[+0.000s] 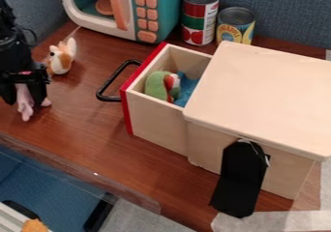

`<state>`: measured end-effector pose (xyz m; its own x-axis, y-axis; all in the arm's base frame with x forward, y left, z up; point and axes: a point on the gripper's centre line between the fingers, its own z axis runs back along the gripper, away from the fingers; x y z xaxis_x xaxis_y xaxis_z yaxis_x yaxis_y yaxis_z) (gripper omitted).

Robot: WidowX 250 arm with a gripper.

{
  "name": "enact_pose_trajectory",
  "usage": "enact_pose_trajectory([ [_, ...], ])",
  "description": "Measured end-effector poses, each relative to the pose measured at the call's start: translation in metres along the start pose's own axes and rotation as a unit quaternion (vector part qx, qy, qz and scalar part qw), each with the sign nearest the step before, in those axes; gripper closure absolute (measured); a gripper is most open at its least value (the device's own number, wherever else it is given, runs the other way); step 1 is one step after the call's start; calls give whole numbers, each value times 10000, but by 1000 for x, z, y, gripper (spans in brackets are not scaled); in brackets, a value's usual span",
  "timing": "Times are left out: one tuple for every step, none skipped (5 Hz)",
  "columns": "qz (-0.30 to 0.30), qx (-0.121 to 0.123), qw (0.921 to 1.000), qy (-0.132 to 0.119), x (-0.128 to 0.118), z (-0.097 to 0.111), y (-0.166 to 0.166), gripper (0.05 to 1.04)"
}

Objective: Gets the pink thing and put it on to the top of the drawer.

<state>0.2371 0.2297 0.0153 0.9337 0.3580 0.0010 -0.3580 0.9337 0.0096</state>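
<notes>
At the left edge, my black gripper (24, 87) points down with its fingers on either side of the pink thing (24, 104), shut on it. Pink parts stick out below the fingers and a little to the right; its upper part is hidden, and I cannot tell whether it touches the table. The wooden drawer box stands at the right, its flat pale top (265, 91) bare. Its red-fronted drawer (155, 122) is pulled out to the left, with a green and red toy (158, 85) and something blue inside.
A small orange and white plush (61, 58) sits just right of the arm. The drawer's black handle (115, 79) juts toward the gripper. Behind are a toy microwave (141, 16) and two cans (199, 18). A black bracket (240, 180) is at the box's front side.
</notes>
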Motion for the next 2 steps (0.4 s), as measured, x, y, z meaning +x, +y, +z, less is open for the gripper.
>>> enact_pose_trajectory([
  [-105, -47, 9999, 87, 0, 7, -12, 658],
  [-233, -204, 9994, 177, 3, 29, -37, 797],
])
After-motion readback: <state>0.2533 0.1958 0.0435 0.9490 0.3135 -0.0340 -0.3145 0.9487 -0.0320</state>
